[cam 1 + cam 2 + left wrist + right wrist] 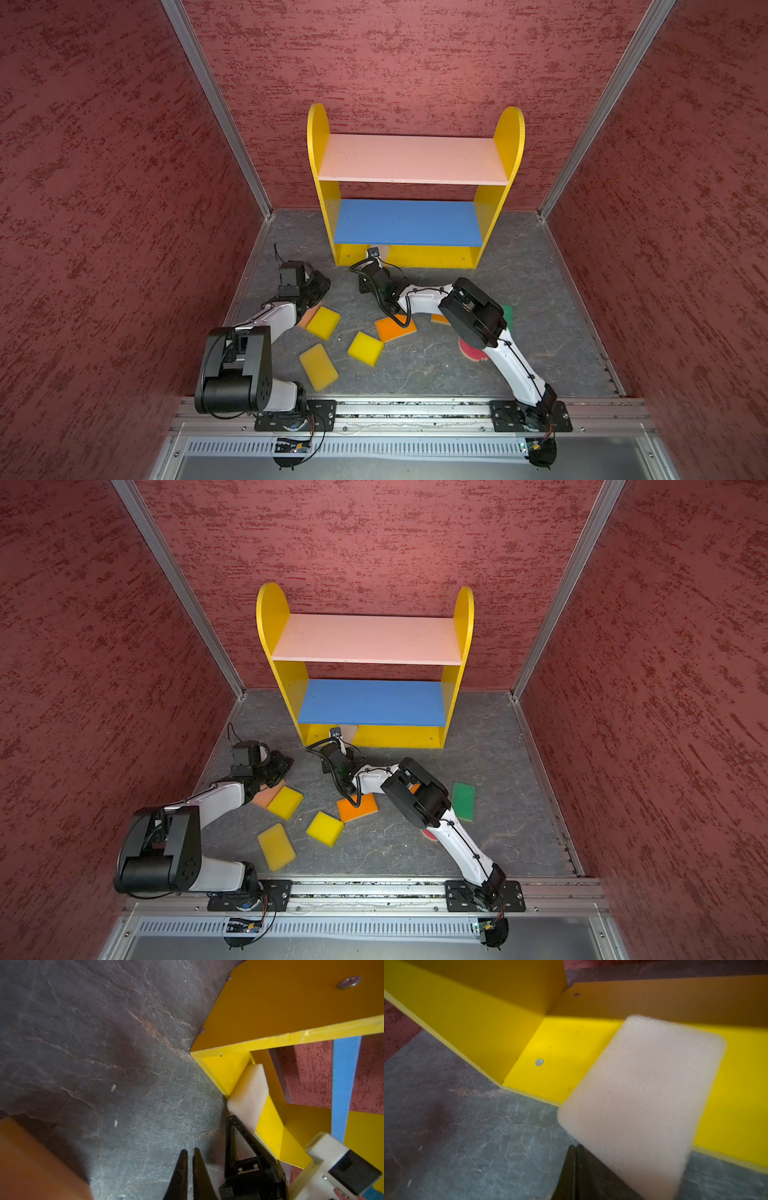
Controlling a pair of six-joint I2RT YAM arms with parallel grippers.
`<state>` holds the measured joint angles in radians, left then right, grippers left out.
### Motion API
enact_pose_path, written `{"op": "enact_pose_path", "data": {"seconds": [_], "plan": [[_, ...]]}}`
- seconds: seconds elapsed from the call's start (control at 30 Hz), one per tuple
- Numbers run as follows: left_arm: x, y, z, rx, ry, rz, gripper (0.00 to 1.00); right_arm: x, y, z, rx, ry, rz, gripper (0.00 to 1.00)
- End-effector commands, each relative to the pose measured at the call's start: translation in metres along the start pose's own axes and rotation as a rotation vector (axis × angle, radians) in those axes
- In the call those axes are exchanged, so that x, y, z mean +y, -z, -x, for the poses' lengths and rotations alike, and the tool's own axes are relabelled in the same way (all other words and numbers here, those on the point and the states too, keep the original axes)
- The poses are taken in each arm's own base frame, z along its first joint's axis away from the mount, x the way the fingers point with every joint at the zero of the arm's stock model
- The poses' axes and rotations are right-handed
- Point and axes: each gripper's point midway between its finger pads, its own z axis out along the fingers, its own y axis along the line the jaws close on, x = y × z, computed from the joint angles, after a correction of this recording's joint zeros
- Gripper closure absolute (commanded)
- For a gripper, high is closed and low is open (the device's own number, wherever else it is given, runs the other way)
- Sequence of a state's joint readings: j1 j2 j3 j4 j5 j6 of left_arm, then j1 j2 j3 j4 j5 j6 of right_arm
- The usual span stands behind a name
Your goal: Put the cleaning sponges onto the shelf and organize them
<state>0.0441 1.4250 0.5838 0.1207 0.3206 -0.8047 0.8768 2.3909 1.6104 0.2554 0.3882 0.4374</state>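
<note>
The grey floor (540,332) is closed in by red walls (104,208) on three sides and by a metal rail (415,409) along the front. The shelf (509,137) is set against the back wall, about midway. A bare strip of floor is seen beside each of its side panels, and a wider bare stretch to the right of the sponges. Three boards are counted on it: pink top board (411,160), blue middle board (407,222) and yellow bottom board (560,1059).

Nine sponges are counted. Eight are spread on the floor between rail and shelf:
- three yellow sponges (323,323) (365,348) (318,366)
- two orange sponges (395,327) (439,318), one largely hidden under the right arm (515,361)
- one green sponge (463,801)
- one peach sponge (266,798), half covered by the left arm (274,313)
- one round pink sponge (467,353), partly under the right arm

The ninth, the cream sponge (643,1095), is seen tilted across the front edge of the yellow bottom board, near the left side panel.

The right gripper (573,1147) is shown with its jaws closed together and its tips touching the cream sponge's near edge. Whether foam is pinched cannot be told. The left gripper (190,1149) is held over bare floor, jaws almost closed with nothing between them. The peach sponge and the shelf's left corner are both near it.
</note>
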Motion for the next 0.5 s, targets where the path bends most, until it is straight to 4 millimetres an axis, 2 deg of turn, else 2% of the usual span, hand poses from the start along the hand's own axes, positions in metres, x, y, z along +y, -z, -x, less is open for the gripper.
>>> {"op": "enact_pose_path", "data": {"seconds": [0.0,0.17,0.27,0.47], "plan": [[-0.002,-0.003,0.001,0.003,0.011,-0.024,0.91,-0.019,-0.01,0.007,0.006,-0.042,-0.037,1.0],[-0.001,-0.008,-0.003,0.02,0.014,-0.024,0.9,-0.024,0.002,0.013,0.0,-0.073,-0.019,1.0],[-0.001,-0.014,-0.01,0.038,0.012,-0.023,0.88,-0.025,0.02,0.016,-0.002,-0.134,0.013,1.0],[-0.016,-0.026,-0.028,0.071,-0.017,-0.037,0.86,-0.038,0.059,0.015,0.001,-0.295,0.064,1.0]]}}
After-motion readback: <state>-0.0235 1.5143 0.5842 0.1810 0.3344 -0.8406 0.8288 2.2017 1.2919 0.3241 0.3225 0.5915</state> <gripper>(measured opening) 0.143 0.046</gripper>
